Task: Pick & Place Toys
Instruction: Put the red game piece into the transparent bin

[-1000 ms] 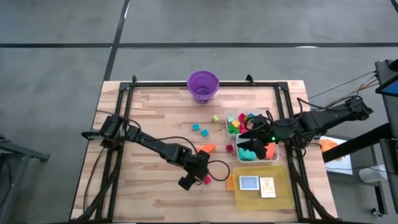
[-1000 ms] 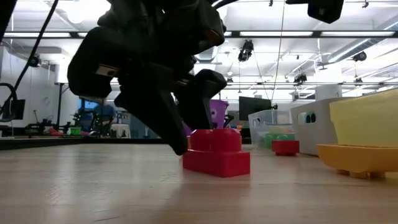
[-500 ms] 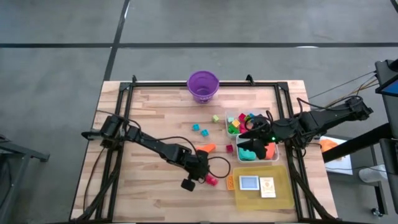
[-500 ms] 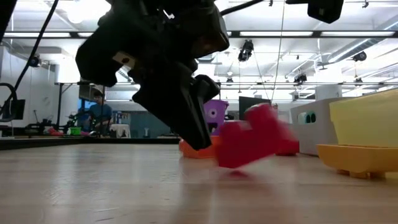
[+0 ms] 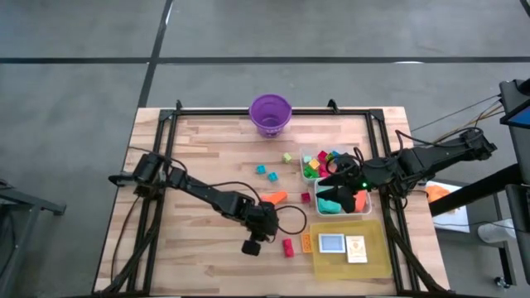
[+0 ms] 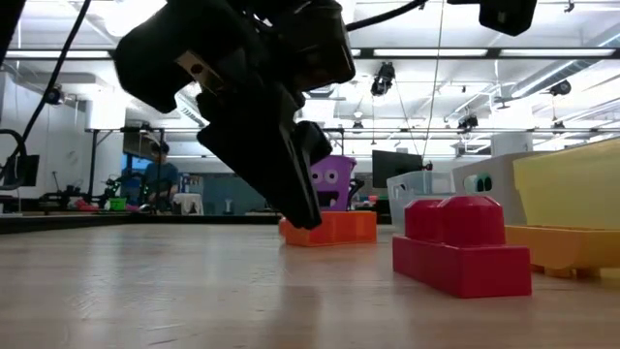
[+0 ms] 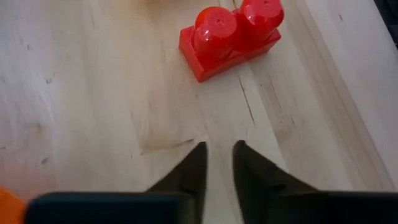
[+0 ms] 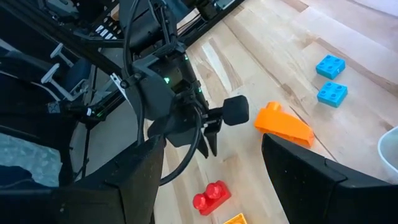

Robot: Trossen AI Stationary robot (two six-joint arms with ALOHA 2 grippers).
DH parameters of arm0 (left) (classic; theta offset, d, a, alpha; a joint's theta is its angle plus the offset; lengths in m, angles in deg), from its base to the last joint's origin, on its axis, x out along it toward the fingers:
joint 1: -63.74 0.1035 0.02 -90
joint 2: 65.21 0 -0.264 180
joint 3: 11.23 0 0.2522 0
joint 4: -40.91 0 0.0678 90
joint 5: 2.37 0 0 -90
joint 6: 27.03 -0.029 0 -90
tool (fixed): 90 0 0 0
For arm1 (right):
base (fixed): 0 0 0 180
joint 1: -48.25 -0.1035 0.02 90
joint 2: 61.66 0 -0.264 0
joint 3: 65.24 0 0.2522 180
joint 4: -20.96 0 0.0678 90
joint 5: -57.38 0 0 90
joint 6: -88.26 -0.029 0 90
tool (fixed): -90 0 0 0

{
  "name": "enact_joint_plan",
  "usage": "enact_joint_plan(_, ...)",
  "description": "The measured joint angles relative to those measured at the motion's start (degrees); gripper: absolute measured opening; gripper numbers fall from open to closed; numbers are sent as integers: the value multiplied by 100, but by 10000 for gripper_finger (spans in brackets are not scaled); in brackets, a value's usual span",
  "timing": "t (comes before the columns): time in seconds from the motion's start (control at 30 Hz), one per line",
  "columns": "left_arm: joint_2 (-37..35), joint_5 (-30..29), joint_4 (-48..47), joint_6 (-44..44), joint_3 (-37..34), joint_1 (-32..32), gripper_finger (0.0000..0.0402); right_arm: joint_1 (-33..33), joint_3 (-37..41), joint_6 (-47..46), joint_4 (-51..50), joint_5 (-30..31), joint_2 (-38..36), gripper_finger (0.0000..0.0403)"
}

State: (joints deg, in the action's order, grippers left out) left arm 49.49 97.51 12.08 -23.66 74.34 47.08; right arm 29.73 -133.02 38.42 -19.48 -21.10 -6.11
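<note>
A red two-stud brick (image 5: 288, 247) stands on its base on the wood, studs up, near the table's near edge; it also shows in the low view (image 6: 460, 257) and in the left wrist view (image 7: 230, 37). My left gripper (image 5: 264, 233) hangs just left of it, fingers pointing down with only a narrow slit between them (image 7: 219, 163), empty. An orange wedge (image 5: 275, 197) lies just beyond it. My right gripper (image 5: 334, 194) is open and empty over the near clear tub (image 5: 368, 209).
Two blue blocks (image 5: 265, 172), a yellow-green block (image 5: 286, 157) and a small red block (image 5: 305, 197) lie mid-table. A second clear tub (image 5: 305, 156) holds several toys. A yellow tray (image 5: 377, 261) with cards sits near right. A purple bucket (image 5: 271, 113) stands at the far edge.
The red brick was between my left gripper's fingertips, then tipped and jumped away toward the table's right and near edge. It now stands upright again, clear of the fingers. My left gripper has stayed a little off the wood.
</note>
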Motion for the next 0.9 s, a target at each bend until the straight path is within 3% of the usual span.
enact_joint_plan(0.1,-36,-89,-137,649,0,15,130,0,0,-105,0,-1,0,266)
enact_joint_plan(0.23,-286,25,-782,2316,-36,55,208,-44,0,-772,-39,2,7,266)
enact_joint_plan(0.37,-850,-345,-883,3231,-368,-94,257,-122,0,-1168,-78,-92,173,266)
enact_joint_plan(0.47,-1483,-861,-853,3749,-701,-355,270,-142,-27,-1107,-122,-416,432,266)
enact_joint_plan(0.67,-2728,-1621,-409,5189,-1622,-777,272,-320,-826,92,-452,-954,1472,266)
enact_joint_plan(0.8,-3418,-1831,-371,7628,-2426,-816,272,-325,-1728,-1121,-1358,-961,2440,266)
enact_joint_plan(0.9,-3875,-1940,-362,8530,-3005,-906,272,-469,-2518,-1755,-1854,-902,3194,266)
